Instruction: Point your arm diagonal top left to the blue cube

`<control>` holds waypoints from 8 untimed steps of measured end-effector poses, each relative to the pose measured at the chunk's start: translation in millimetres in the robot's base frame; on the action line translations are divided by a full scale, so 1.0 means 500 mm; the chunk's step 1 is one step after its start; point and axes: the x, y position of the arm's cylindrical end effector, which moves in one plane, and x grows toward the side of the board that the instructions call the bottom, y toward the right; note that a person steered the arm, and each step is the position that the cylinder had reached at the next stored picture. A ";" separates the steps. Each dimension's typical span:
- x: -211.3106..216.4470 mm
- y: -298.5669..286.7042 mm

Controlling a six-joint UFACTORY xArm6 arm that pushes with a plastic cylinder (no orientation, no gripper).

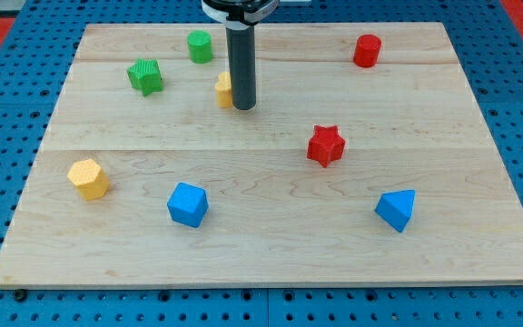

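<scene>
The blue cube (188, 204) lies near the view's bottom, left of centre, on the wooden board (271, 254). My tip (243, 106) is the lower end of the dark rod, in the upper middle of the board. It stands well above and to the right of the blue cube. The tip is right beside a small yellow block (223, 90), which the rod partly hides.
A green star (144, 76) and a green cylinder (200, 46) lie at the upper left. A red cylinder (367, 51) is at the upper right, a red star (326, 145) right of centre. A yellow hexagonal block (89, 179) is at left, a blue triangular block (397, 210) at lower right.
</scene>
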 end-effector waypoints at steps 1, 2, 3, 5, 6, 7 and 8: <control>0.004 0.019; 0.010 0.035; 0.010 0.035; 0.017 0.035; 0.059 0.035; 0.061 0.025; 0.101 -0.010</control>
